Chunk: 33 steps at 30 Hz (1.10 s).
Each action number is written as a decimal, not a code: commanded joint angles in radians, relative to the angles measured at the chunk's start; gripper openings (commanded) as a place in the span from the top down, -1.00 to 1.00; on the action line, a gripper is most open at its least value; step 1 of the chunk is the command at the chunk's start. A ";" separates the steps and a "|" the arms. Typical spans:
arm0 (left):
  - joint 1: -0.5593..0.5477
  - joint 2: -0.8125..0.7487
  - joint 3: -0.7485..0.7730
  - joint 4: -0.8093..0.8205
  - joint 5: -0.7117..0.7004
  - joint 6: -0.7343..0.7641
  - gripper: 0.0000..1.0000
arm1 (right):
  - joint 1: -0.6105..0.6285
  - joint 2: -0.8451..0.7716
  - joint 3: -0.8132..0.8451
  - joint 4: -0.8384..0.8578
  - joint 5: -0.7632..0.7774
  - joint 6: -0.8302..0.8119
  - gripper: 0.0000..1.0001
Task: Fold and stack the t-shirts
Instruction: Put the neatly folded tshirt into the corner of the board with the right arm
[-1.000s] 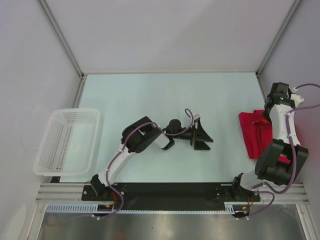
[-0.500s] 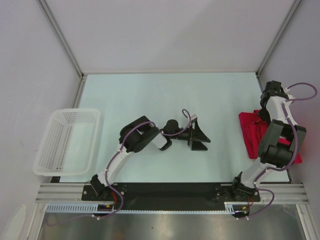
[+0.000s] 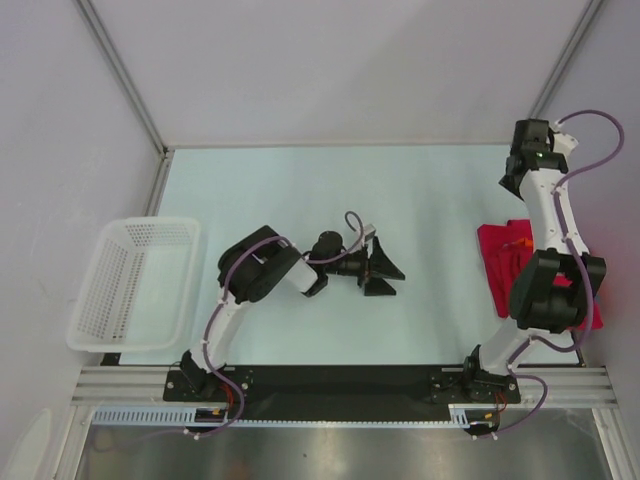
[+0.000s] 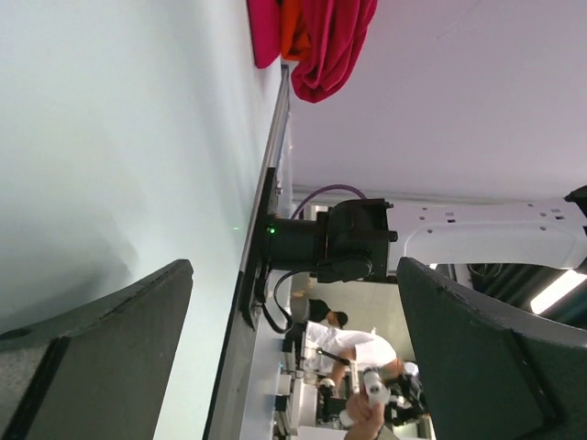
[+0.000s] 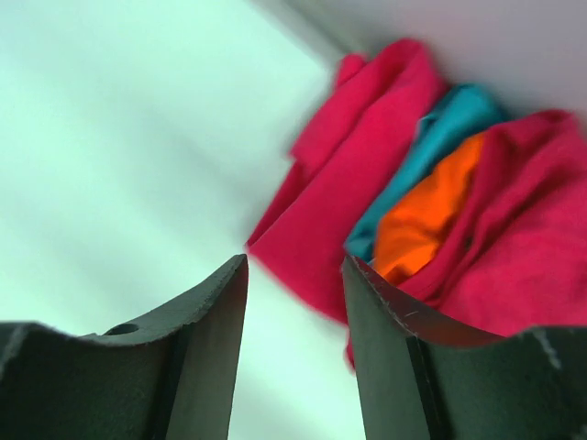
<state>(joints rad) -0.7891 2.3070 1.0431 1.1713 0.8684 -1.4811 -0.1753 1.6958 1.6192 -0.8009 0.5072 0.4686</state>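
The t-shirts lie in a crumpled pile [image 3: 497, 262] at the table's right edge, partly hidden by my right arm. The right wrist view shows the magenta-pink shirt [image 5: 358, 174], the teal shirt [image 5: 451, 136], the orange shirt [image 5: 424, 225] and the crimson shirt [image 5: 537, 238]. My right gripper [image 5: 293, 316] is open and empty, held above the table just behind the pile [image 3: 514, 176]. My left gripper [image 3: 384, 270] is open and empty low over the table's middle, pointing right. Its view [image 4: 293, 353] shows the pile [image 4: 330, 41] far off.
A white lattice basket [image 3: 135, 282] stands at the table's left edge. Grey walls close in the back and both sides. In the left wrist view the right arm's base [image 4: 339, 240] sits at the table's near edge.
My right arm has swung toward the back, carrying its gripper off the pile to the far right corner. My left gripper has drawn back a little to the left.
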 commanded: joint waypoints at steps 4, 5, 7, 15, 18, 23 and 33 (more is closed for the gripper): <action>0.120 -0.369 0.010 -0.610 -0.066 0.503 -0.99 | 0.266 -0.120 -0.125 0.040 -0.201 0.018 -0.02; 0.135 -0.449 0.058 -0.965 -0.115 0.607 -0.99 | 0.334 -0.149 -0.148 0.064 -0.244 0.024 -0.01; 0.145 -0.504 0.246 -1.300 -0.340 0.868 -0.99 | 0.410 -0.169 -0.209 0.127 -0.341 0.031 0.00; 0.234 -0.768 0.394 -1.822 -0.765 1.022 -0.99 | 0.701 -0.157 -0.206 0.181 -0.603 0.044 -0.02; 0.240 -0.874 0.373 -1.892 -0.867 1.033 -0.99 | 0.761 -0.160 -0.202 0.206 -0.682 0.065 -0.06; 0.240 -1.050 0.356 -1.961 -1.067 1.052 -0.99 | 0.820 -0.208 -0.249 0.319 -0.743 0.096 -0.06; 0.267 -1.282 0.116 -1.856 -1.148 1.039 -0.99 | 0.862 -0.171 -0.220 0.299 -0.753 0.090 -0.08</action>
<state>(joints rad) -0.5457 1.0626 1.2743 -0.7349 -0.2420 -0.4427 0.6708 1.5322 1.3720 -0.5289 -0.2272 0.5507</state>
